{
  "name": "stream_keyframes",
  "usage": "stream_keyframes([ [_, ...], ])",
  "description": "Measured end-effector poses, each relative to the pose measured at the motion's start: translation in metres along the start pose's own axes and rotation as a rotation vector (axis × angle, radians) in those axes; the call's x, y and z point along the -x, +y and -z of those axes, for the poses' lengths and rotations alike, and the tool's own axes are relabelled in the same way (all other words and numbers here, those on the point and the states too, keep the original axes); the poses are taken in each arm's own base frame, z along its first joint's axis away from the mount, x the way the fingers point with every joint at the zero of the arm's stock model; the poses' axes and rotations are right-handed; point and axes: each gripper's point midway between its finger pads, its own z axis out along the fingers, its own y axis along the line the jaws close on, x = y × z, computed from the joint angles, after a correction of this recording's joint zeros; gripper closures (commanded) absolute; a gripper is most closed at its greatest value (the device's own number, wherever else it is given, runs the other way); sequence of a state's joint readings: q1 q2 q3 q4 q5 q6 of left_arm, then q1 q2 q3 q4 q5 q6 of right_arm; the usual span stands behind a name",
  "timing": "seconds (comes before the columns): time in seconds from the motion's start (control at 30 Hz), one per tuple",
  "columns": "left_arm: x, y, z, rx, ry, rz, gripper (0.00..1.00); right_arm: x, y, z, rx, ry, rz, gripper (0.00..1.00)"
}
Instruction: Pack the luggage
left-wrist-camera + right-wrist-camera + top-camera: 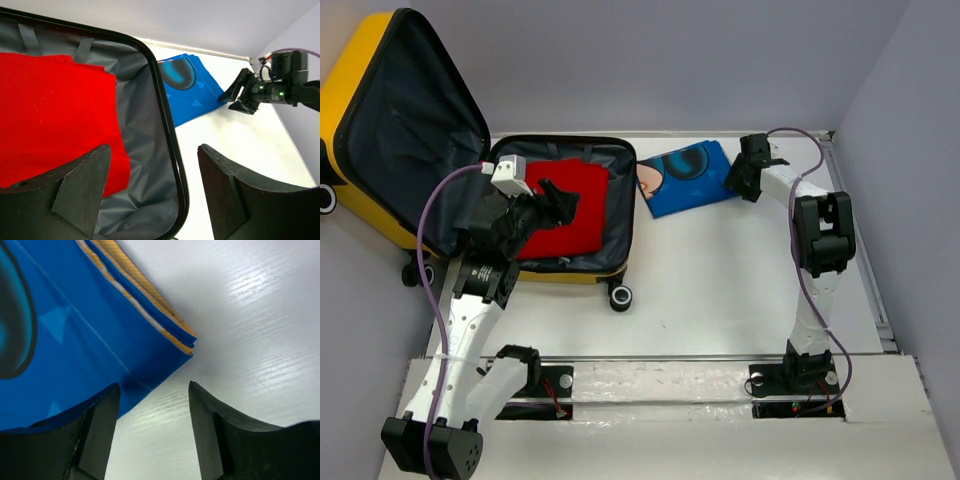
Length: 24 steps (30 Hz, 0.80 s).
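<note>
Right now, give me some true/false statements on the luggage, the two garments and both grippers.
1. The luggage is open. True.
2. The red garment lies on the table. False: it lies inside the luggage.
3. The blue garment lies on the table, outside the luggage. True.
4. The right gripper is shut on the blue garment. False: its jaws are open at the garment's corner.
5. The left gripper is open and empty. True.
</note>
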<state>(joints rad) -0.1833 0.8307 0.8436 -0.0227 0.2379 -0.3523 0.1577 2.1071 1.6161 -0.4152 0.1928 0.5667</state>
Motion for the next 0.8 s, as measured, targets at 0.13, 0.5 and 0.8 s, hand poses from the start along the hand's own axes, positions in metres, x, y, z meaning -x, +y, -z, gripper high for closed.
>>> stream_keyframes([
  [0.13, 0.001, -0.001, 0.000, -0.008, -0.001, -0.003, 0.19, -0.012, -0.005, -0.021, -0.010, 0.039, -0.055, 0.62],
  [0.5, -0.001, -0.004, -0.002, -0.023, 0.007, -0.005, 0.19, -0.033, -0.020, -0.009, 0.020, 0.028, -0.089, 0.93],
  [0.8, -0.032, -0.024, -0.017, -0.093, 0.111, -0.018, 0.19, -0.110, -0.111, 0.095, -0.012, 0.033, -0.071, 0.92],
])
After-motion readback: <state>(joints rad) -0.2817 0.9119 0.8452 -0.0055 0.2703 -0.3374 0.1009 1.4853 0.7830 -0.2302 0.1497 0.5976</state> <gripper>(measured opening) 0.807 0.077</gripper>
